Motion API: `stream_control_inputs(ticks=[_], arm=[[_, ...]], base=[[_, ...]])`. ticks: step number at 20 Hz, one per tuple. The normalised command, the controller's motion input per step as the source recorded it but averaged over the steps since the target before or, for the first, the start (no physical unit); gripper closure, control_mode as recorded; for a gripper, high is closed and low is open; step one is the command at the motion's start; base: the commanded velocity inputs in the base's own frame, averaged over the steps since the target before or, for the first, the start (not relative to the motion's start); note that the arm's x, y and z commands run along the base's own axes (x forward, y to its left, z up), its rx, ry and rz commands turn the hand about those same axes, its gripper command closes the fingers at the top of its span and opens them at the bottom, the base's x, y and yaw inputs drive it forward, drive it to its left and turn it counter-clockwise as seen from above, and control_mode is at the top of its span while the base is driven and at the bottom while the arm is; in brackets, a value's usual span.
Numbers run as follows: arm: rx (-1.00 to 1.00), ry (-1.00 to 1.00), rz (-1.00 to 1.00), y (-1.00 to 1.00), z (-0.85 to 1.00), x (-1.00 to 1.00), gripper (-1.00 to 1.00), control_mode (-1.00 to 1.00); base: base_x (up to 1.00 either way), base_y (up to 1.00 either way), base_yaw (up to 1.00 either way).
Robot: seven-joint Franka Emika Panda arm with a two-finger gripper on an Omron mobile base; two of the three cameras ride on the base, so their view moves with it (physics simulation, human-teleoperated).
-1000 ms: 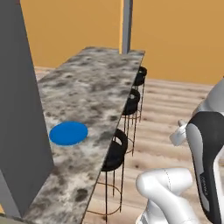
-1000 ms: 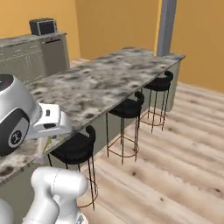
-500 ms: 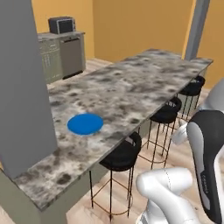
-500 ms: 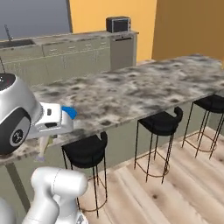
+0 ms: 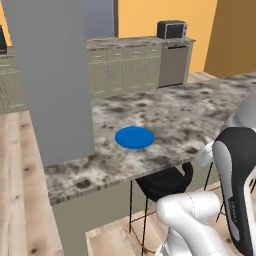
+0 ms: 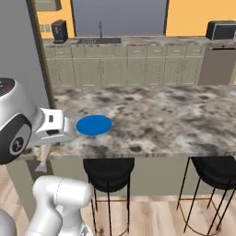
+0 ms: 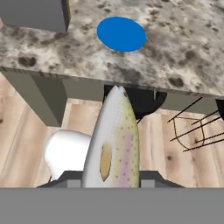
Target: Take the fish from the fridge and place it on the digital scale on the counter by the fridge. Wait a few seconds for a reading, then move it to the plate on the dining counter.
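"What changed?"

"The robot drove around. Now the blue plate (image 5: 134, 137) on the dining counter (image 5: 200, 107) sits right in front, so dropping off comes next, I think."

"Where's the fish (image 7: 113, 142)?"

"Pinched tight in the gripper (image 7: 111, 179), out over the floor, near the counter's edge. Its long body points straight away from the hand, nose toward the plate."

The plate (image 5: 134, 137) lies on the dining counter (image 5: 200, 112), near its front edge, beside a pillar (image 5: 55, 80) standing on the counter's end. A stool (image 5: 162, 182) sits under the counter edge below the plate. The fish (image 7: 113, 142) hangs off the counter, short of its edge, pointing toward the plate.
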Motion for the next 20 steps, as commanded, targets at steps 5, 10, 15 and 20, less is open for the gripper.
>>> stream_control_inputs(ticks=[5, 10, 15, 20], arm=[[0.0, 0.0, 0.0, 0.0, 0.0, 0.0, 1.0, 1.0], [0.0, 0.0, 0.0, 0.0, 0.0, 0.0, 1.0, 1.0], [0.0, 0.0, 0.0, 0.0, 0.0, 0.0, 1.0, 1.0], [0.0, 0.0, 0.0, 0.0, 0.0, 0.0, 1.0, 1.0]], base=[[0.2, -0.71, 0.21], [0.3, -0.31, 0.0], [0.53, 0.27, 0.06], [0.54, 0.65, 0.24]])
